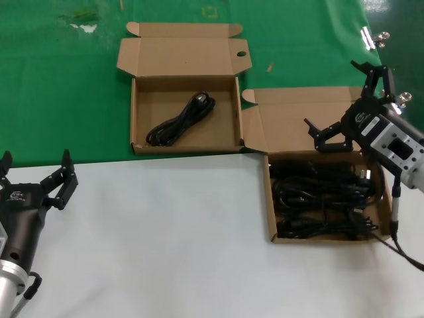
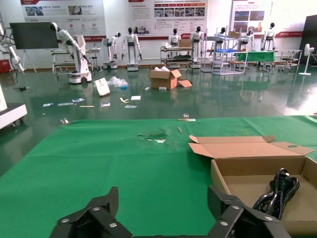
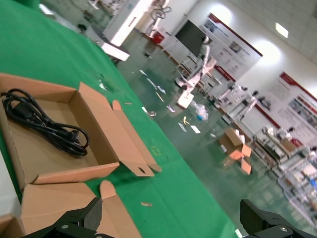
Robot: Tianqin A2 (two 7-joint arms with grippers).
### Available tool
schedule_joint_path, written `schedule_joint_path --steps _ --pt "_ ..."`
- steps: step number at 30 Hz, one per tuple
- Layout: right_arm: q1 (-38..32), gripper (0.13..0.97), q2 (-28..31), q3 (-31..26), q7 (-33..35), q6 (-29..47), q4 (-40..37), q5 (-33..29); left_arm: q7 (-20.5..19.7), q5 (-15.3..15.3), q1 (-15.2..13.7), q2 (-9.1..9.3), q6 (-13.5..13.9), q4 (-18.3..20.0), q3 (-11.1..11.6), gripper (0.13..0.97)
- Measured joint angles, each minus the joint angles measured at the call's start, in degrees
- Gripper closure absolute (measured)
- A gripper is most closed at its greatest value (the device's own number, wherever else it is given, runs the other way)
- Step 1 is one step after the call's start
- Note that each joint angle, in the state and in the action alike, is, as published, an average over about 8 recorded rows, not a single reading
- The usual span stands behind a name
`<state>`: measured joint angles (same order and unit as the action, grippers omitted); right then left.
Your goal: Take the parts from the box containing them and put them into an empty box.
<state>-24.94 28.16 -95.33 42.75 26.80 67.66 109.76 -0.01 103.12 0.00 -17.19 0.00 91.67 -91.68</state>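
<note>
Head view shows your right gripper [image 1: 350, 105] hanging with its fingers spread wide and nothing in them, above the back edge of the full box [image 1: 271, 199], over the seam where the flap lid [image 1: 301, 116] rises. Your left gripper [image 1: 34, 177] waits above the white tabletop [image 1: 165, 245] at the near left, only partly open and empty, well apart from both boxes.

The main risk lies in that full box. The power cords [image 1: 324, 199] there lie packed side by side, loops overlapping, so if you close on a stray loop rather than the body of one bundle, you will likely drag a neighbour up with it or uncoil the one you wanted. A trailing plug could also catch the cardboard wall or the raised flap and pull the light box across the table. Coming down too near the back edge, you may hit the lid hinge instead of a cord.

The other box [image 1: 139, 122] sits just beside it, further back on the green mat [image 1: 59, 86], corners nearly touching. It already holds a single cord [image 1: 180, 120] lying diagonally across its floor, with plenty of bare cardboard around it.
</note>
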Motion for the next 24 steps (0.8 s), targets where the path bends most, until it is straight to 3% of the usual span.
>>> schedule_joint_path --steps 3,11,24 --pt "1.48 0.129 -0.65 0.22 -2.54 -1.59 1.43 -0.39 0.00 0.00 0.00 0.00 0.00 0.00 0.00 0.537" --pt "5.45 0.129 -2.40 0.80 -9.34 -5.85 5.25 -1.45 0.00 0.01 0.00 0.00 0.00 0.00 0.00 0.338" --pt "11.82 0.129 -5.20 1.73 -20.25 -12.70 11.38 -3.14 0.01 0.00 0.00 0.00 0.00 0.00 0.00 0.181"
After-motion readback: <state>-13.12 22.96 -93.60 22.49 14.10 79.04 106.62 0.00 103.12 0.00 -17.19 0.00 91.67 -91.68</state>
